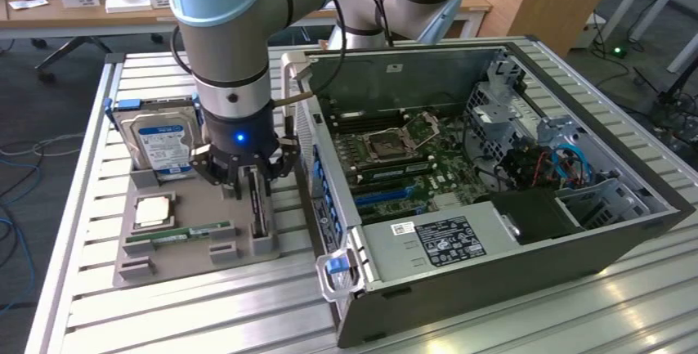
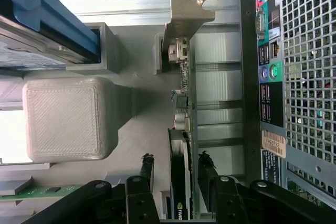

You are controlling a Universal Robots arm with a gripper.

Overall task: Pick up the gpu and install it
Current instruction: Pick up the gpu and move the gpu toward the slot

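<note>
item 1, gripper: 2 fingers spread wide, 1 on each face of the gpu, nothing pinched yet.
item 2, gpu: stands on its long edge in a slot of the grey holder, silvery bracket at the end away from the fingers.
handling note: centre the card between the fingers, close evenly on the flat faces, and lift straight up out of the slot so it does not bind.
item 3, computer case: open, just beside the holder on the tabletop.
</note>
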